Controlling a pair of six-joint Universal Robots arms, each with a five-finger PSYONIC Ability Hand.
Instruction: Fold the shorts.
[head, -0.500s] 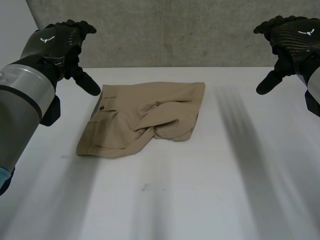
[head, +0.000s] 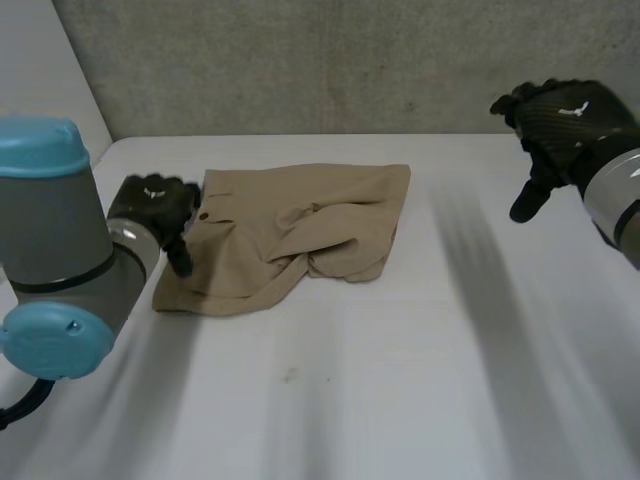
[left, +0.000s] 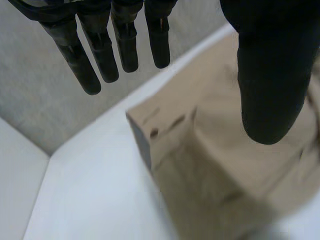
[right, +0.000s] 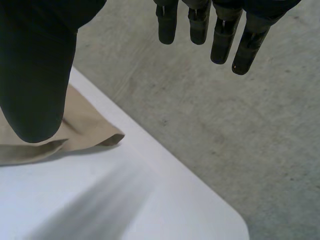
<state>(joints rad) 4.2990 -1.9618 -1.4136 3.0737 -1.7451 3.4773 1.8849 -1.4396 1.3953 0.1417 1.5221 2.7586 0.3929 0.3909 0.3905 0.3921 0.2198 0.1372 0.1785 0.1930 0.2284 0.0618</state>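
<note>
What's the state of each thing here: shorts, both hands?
shorts: flat on the table, rumpled, one part folded over, held by neither hand.
left hand: open, fingers straight, at the shorts' edge with the button; contact unclear.
right hand: open, fingers straight, raised, well apart from the shorts.

Plain tan shorts (head: 300, 225), white table (head: 420, 380), grey speckled wall (head: 300, 60)

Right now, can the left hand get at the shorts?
Probably yes: the left hand, fingers open, is right beside the shorts at their buttoned edge, and nothing lies between them.
</note>
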